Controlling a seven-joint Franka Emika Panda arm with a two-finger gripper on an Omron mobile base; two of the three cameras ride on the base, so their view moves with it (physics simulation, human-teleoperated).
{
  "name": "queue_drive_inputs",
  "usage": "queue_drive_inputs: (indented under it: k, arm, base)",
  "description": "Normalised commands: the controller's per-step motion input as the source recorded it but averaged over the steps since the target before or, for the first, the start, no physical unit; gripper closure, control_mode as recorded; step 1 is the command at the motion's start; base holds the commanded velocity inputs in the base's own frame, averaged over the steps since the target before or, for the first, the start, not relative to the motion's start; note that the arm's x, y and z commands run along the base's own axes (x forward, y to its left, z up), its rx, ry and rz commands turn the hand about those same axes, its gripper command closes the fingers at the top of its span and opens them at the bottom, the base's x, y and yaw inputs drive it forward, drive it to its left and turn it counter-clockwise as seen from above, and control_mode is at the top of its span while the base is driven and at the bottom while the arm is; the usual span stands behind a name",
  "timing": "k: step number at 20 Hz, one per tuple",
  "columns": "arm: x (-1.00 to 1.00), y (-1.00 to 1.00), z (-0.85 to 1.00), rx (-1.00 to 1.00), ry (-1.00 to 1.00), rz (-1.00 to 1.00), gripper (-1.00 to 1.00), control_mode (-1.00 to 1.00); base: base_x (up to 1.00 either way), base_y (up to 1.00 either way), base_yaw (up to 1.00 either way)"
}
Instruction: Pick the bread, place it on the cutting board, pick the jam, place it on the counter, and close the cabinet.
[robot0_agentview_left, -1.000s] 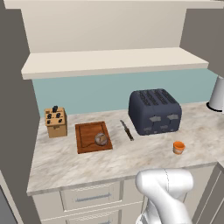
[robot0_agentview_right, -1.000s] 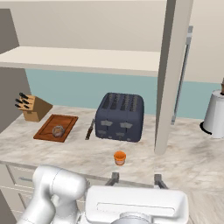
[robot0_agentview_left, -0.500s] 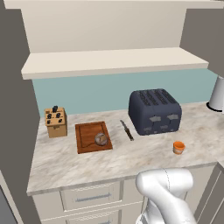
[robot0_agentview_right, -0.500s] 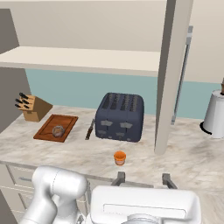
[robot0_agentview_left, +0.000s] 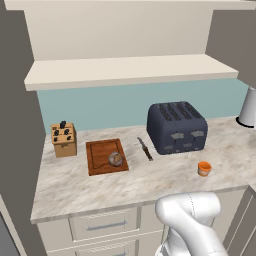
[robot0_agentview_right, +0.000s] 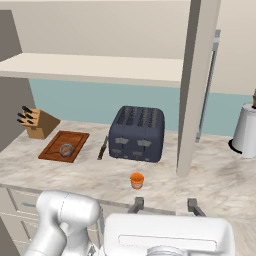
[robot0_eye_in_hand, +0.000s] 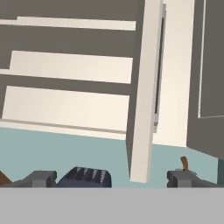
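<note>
The bread (robot0_agentview_left: 115, 159) (robot0_agentview_right: 66, 149), a small round brownish loaf, lies on the reddish-brown cutting board (robot0_agentview_left: 100, 161) (robot0_agentview_right: 55, 150) at the left of the counter (robot0_agentview_left: 150, 180). The orange jam (robot0_agentview_left: 204, 168) (robot0_agentview_right: 137, 180) stands on the counter in front of the toaster. The cabinet is open: its door (robot0_agentview_right: 197, 85) (robot0_eye_in_hand: 146, 87) stands edge-on toward me, with its silver handle (robot0_agentview_right: 210, 85) on the right face. My gripper (robot0_agentview_right: 166, 205) (robot0_eye_in_hand: 111, 179) is open and holds nothing. It hangs over the counter's front edge, just right of the jam and facing the door edge.
A dark blue toaster (robot0_agentview_left: 176, 127) (robot0_agentview_right: 137, 132) (robot0_eye_in_hand: 85, 177) sits mid-counter, with a knife (robot0_agentview_left: 145, 149) to its left. A light wooden knife block (robot0_agentview_left: 63, 139) (robot0_agentview_right: 37, 122) stands far left. A white appliance (robot0_agentview_right: 246, 131) is at the far right. Cabinet shelves (robot0_agentview_left: 130, 70) run above.
In the right base view my hand has shifted slightly right and risen a little. The bread, the jam and the cabinet door have not moved.
</note>
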Motion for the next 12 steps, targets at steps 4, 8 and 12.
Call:
queue_drive_inputs:
  k: [4, 8, 12]
  arm:
    - [0.0, 0.0, 0.0, 0.0, 0.0, 0.0, -1.0, -1.0]
    - [0.0, -0.05, 0.0, 0.0, 0.0, 0.0, -1.0, -1.0]
    - [0.0, -0.06, 0.0, 0.0, 0.0, 0.0, -1.0, -1.0]
  base:
    - [0.0, 0.0, 0.0]
    - [0.0, 0.0, 0.0]
    - [0.0, 0.0, 0.0]
